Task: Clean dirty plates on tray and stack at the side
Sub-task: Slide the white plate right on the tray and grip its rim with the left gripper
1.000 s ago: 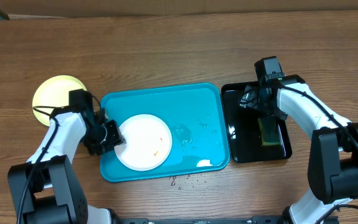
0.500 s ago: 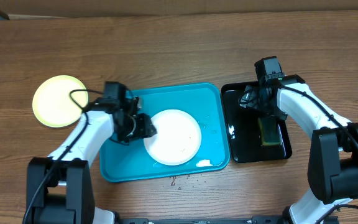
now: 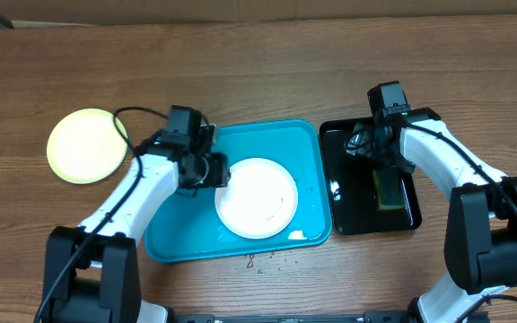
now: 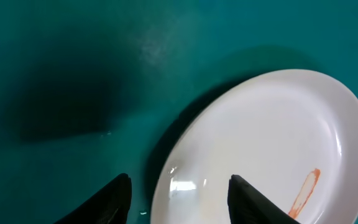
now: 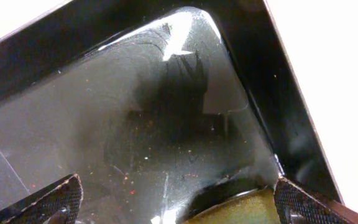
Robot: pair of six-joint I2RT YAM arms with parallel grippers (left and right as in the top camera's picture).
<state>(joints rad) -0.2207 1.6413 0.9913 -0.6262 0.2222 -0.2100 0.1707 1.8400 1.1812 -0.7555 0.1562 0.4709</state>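
A white plate (image 3: 257, 197) with a thin orange smear (image 4: 304, 193) lies on the turquoise tray (image 3: 178, 235), right of its middle. My left gripper (image 3: 215, 170) hovers at the plate's left rim, open. In the left wrist view (image 4: 179, 179) one finger is over the plate (image 4: 272, 137) and the other over bare tray (image 4: 55, 74). A pale yellow-green plate (image 3: 85, 145) rests on the table at the far left. My right gripper (image 3: 363, 145) stands open above the black tray (image 3: 353, 220), nothing between its fingers (image 5: 303, 202).
A yellow-green sponge (image 3: 387, 190) lies in the wet black tray, and it shows at the bottom edge of the right wrist view (image 5: 253, 208). A white blob (image 3: 294, 235) and water drops sit on the turquoise tray. Small specks (image 3: 258, 261) dot the table in front.
The white plate has slid right across the turquoise tray, from its left part to right of middle, with my left gripper following at its left rim. The right arm has not moved.
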